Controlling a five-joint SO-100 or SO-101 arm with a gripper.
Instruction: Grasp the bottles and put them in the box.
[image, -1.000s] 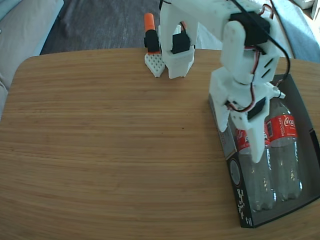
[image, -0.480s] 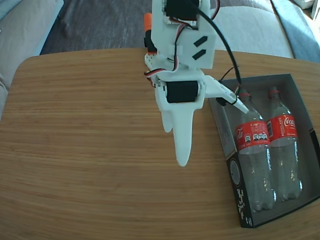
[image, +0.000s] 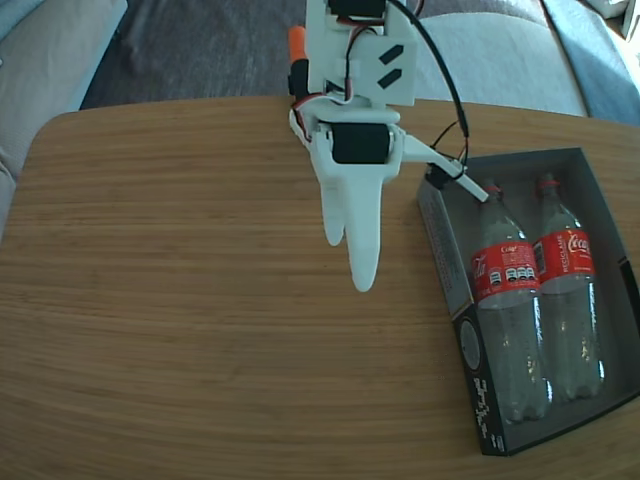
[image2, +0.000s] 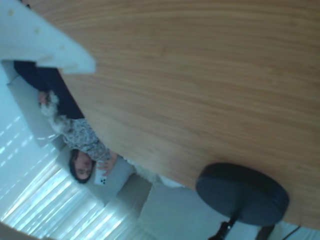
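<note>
Two clear bottles with red labels lie side by side in the box (image: 478, 395) at the right of the fixed view, necks pointing away. The left bottle (image: 508, 300) and the right bottle (image: 567, 290) fill the grey inside. My white gripper (image: 425, 240) hangs over the bare table left of the box, open and holding nothing. Its long finger (image: 363, 255) points toward the table's front, and the shorter one beside it points the same way. In the wrist view only one white finger (image2: 45, 45) shows, above the wood.
The arm's base is clamped at the table's far edge beside an orange-and-black clamp (image: 299, 60). A grey sofa (image: 500, 45) lies behind the table. In the wrist view a person (image2: 82, 150) sits past the table edge, and a dark round stand (image2: 242, 192) is on the table.
The gripper swung left from over the left bottle, leaving it in the box. It then drew back a little toward the base.
</note>
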